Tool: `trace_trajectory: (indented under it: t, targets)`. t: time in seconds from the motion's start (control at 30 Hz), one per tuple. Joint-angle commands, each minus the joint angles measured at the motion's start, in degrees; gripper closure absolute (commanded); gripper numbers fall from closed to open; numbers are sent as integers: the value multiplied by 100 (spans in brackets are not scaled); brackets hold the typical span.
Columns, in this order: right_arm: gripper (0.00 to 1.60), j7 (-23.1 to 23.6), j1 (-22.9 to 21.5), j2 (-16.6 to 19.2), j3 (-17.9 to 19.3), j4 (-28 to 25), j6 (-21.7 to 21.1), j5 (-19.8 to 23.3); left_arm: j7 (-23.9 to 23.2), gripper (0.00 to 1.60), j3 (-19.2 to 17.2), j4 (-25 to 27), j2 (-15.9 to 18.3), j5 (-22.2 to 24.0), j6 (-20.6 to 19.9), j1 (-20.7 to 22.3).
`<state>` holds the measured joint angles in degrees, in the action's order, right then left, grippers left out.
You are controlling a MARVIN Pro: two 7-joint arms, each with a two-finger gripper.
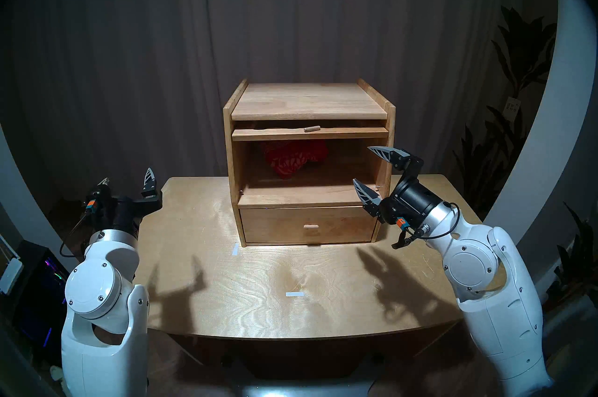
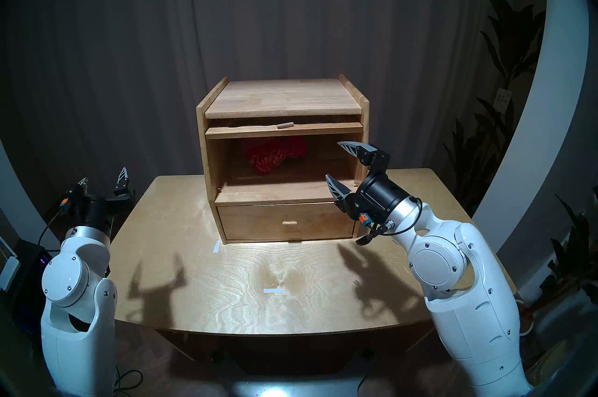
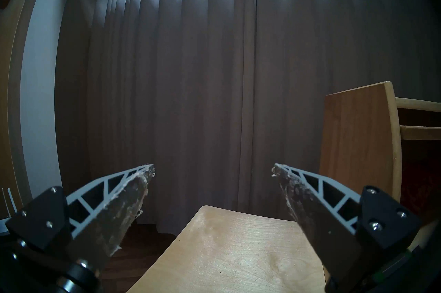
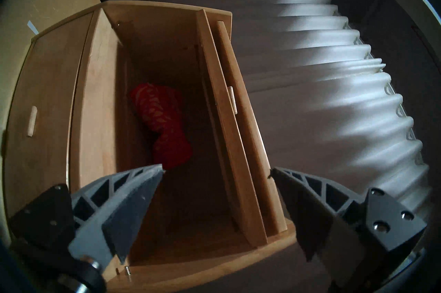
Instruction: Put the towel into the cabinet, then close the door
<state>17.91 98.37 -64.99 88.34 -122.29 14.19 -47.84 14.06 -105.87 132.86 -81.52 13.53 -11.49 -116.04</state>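
Observation:
The light wooden cabinet (image 1: 307, 101) stands at the back of the table. Its door (image 1: 310, 134) is swung up flat under the top board, with the peg handle (image 1: 311, 128) facing me. That leaves the large compartment open. The red patterned towel (image 1: 296, 161) lies crumpled at the back of the compartment, touching neither gripper. My right gripper (image 1: 362, 164) is open and empty just outside the opening's right edge, one finger above the other. In the right wrist view the towel (image 4: 162, 123) lies beyond the fingertips (image 4: 155, 173). My left gripper (image 1: 127, 174) is open and empty off the table's left edge.
Below the compartment the drawer (image 1: 307, 226) is shut. The table (image 1: 259, 273) carries two white tape marks (image 1: 294, 293). A dark curtain hangs behind, plants (image 1: 517, 88) stand at the right, and electronics (image 1: 38, 283) sit low on the left.

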Motion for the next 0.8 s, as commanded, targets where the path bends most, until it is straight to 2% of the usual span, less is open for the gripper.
trace_trajectory:
  t: [0.0,0.03,0.07,0.27,0.3,0.37,0.4,0.43,0.77]
  targets:
    - [0,-95,-612,-193,-154,-67,-138,-234,-164,0,-60,37,44,-7,420,-130]
    - [0,-73,-787,-226,-225,1,-164,-267,-190,0,-68,28,46,-7,471,-148]
    - [0,-108,-713,-269,-225,-34,-189,-299,-211,0,-75,21,48,-7,518,-164]
    - [0,-67,-1215,-463,-440,291,-339,-436,-312,0,-106,-22,55,-6,718,-227]
    - [0,-114,-1070,-510,-412,249,-357,-463,-326,0,-110,-28,56,-6,744,-235]
    - [0,-81,-1338,-565,-502,441,-401,-511,-355,0,-118,-41,58,-6,794,-252]
    - [0,-103,-1275,-597,-493,450,-417,-533,-364,0,-121,-46,58,-6,807,-256]
    - [0,-79,-1439,-630,-549,574,-443,-564,-381,0,-126,-55,59,-6,839,-265]
    - [0,-81,-1884,-926,-729,1196,-630,-881,-506,0,-160,-105,66,-4,1061,-330]
